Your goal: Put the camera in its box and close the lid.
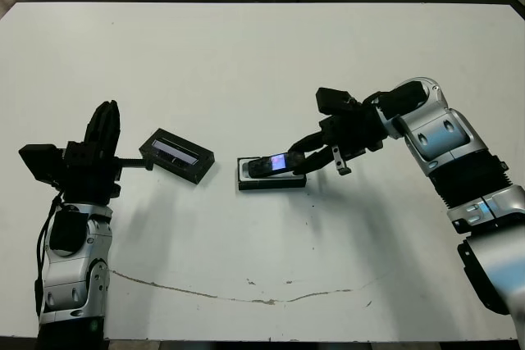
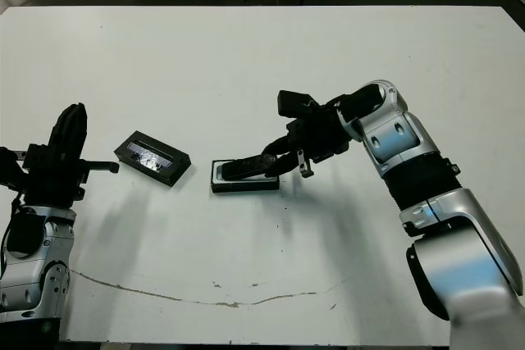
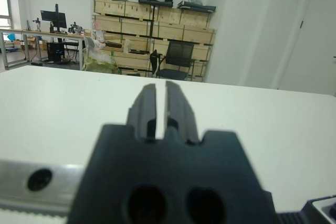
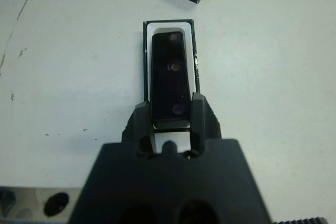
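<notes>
The box (image 1: 246, 184), a shallow black tray with white lining, lies at the table's middle. The camera (image 1: 275, 163), a slim black bar with a bluish patch, lies tilted over it: its left end is down in the tray and its right end is raised. My right gripper (image 1: 302, 156) is shut on that raised end; in the right wrist view its fingers (image 4: 198, 113) flank the camera (image 4: 169, 72) above the box (image 4: 148, 27). The lid (image 1: 176, 154), black with a pale strip window, lies left of the box. My left gripper (image 1: 105, 120) is shut and empty, pointing forward, left of the lid.
A thin dark crack (image 1: 246, 288) runs across the white table near its front edge. The far table edge (image 1: 262, 3) borders a dark floor. In the left wrist view, shelves of boxes (image 3: 152, 24) and a chair stand beyond the table.
</notes>
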You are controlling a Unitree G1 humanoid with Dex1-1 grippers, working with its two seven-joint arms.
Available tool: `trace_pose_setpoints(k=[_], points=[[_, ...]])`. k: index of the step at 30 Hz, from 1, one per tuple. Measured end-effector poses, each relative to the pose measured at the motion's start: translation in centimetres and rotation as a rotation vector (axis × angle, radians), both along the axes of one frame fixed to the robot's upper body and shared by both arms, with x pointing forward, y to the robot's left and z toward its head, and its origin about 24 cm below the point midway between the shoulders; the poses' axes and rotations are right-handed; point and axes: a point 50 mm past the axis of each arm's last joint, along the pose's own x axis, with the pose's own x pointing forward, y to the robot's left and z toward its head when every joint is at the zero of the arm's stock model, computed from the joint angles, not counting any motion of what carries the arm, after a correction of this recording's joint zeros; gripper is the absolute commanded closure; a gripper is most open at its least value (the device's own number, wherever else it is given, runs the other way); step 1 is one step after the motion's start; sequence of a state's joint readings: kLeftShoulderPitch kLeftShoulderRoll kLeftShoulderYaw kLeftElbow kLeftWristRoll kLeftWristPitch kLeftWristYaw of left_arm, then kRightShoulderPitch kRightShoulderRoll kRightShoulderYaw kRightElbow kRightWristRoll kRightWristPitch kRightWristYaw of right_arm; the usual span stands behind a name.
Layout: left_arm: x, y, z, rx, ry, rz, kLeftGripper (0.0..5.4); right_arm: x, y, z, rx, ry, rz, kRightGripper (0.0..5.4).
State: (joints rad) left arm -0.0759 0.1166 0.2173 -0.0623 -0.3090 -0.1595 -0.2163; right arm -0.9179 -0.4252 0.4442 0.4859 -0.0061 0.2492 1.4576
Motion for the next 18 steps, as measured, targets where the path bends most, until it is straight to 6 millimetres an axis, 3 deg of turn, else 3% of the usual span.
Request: trace_pose_setpoints(k=[18], points=[[-0.1, 0.0, -0.2, 0.001, 0.005, 0.002, 5.40, 0.1, 1.0, -0.8, -0.026, -0.009, 0.014, 5.23]])
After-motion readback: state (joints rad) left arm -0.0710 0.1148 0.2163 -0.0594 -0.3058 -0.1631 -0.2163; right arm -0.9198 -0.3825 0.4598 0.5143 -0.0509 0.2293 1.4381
